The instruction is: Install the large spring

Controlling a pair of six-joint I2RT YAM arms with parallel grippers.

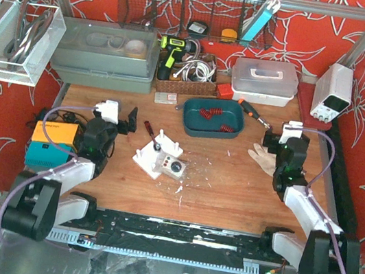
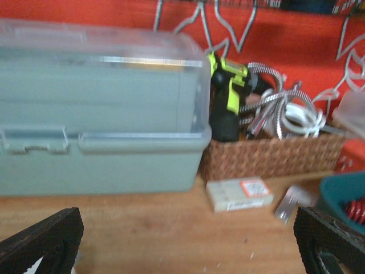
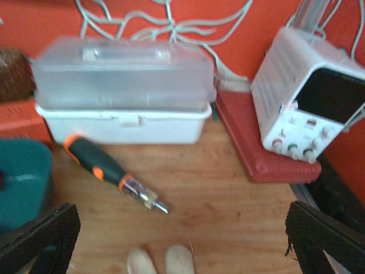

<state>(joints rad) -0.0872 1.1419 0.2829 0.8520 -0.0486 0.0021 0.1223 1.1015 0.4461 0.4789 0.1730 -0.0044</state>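
Red springs lie in a teal tray at the middle back of the table. The tray's corner and one red spring show at the right edge of the left wrist view. A white fixture with upright pegs and a round dial sits in the middle of the table. My left gripper is open and empty, left of the fixture; in its wrist view it is over bare wood. My right gripper is open and empty, right of the tray; in its wrist view it is above pale glove fingertips.
An orange-and-black screwdriver lies between the tray and a white lidded box. A power supply stands at the right. A grey bin, a wicker basket with a drill, and a small box line the back. A red-handled screwdriver lies near the fixture.
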